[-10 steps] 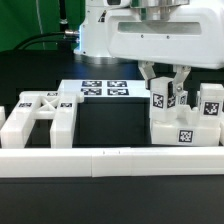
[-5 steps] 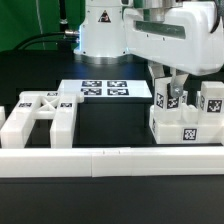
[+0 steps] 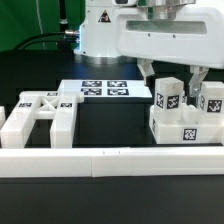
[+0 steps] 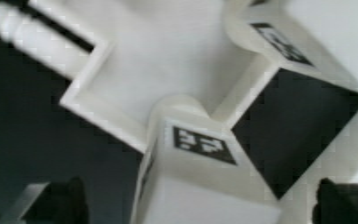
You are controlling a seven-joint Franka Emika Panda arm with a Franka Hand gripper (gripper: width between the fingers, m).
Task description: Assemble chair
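Chair (image 3: 183, 128), partly built, sits on the black table (image 3: 110, 125) at the exterior view's right, just behind the long white rail (image 3: 110, 160).
- It is made of a chunky base slab (image 3: 187, 137) with a tag on its front face.
- A square tagged post (image 3: 167, 97) stands upright on the slab.
- A second tagged post (image 3: 211, 100) stands upright beside the first, further to the exterior view's right.

Gripper (image 3: 173, 80) hangs directly over the first post with its jaws spread wide.
- One finger (image 3: 149, 72) is down on the post's exterior-view-left side, the other on the opposite side, in the gap between the two posts.
- The top of the post lies between the jaws. Neither finger visibly presses on it.

Wrist view: a tagged white post end (image 4: 202, 143) is centred between the two dark fingertips (image 4: 60, 203), with clear space on either side. A second tag (image 4: 282, 45) shows further off. The picture is blurred.

A separate white frame piece (image 3: 40, 115), tags on its top face, lies at the exterior view's left, well apart from the gripper.

The marker board (image 3: 105, 89) lies flat behind, between the two groups of parts.
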